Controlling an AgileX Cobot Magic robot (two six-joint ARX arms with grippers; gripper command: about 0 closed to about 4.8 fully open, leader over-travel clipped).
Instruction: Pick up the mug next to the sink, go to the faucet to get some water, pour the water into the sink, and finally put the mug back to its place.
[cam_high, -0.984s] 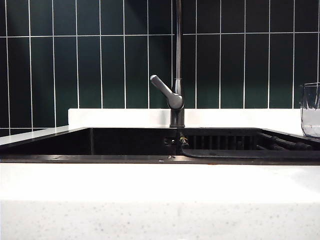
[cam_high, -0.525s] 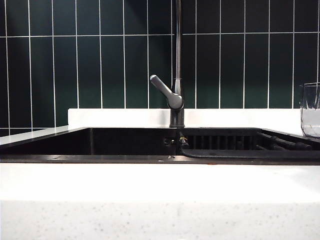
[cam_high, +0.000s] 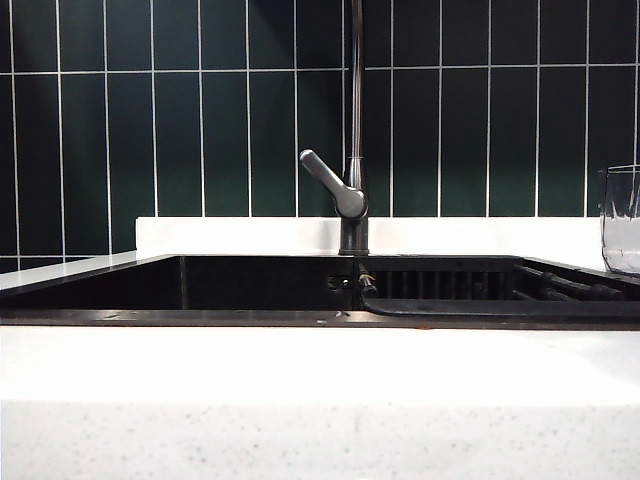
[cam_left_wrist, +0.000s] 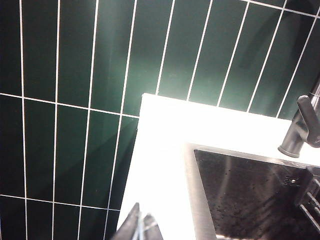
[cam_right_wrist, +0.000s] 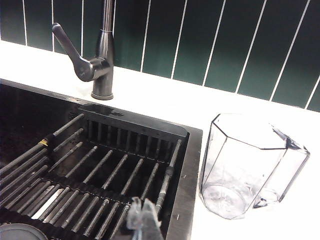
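Note:
The clear faceted mug (cam_right_wrist: 247, 162) stands upright on the white counter beside the sink; the exterior view shows it at the far right edge (cam_high: 622, 220). The black sink (cam_high: 250, 285) has a ribbed drainer (cam_right_wrist: 95, 175). The grey faucet (cam_high: 352, 150) rises behind the sink with its lever slanting left; it also shows in the right wrist view (cam_right_wrist: 97, 60) and the left wrist view (cam_left_wrist: 302, 127). My right gripper (cam_right_wrist: 144, 220) is shut and empty over the drainer, short of the mug. My left gripper (cam_left_wrist: 141, 227) is shut and empty over the counter by the sink's left corner. Neither gripper shows in the exterior view.
Dark green wall tiles (cam_high: 200, 110) back the counter. White speckled stone (cam_high: 320, 400) runs along the front of the sink, and a white ledge (cam_left_wrist: 165, 150) borders its left side. A round grey edge (cam_right_wrist: 20, 232) shows at the bottom left of the right wrist view.

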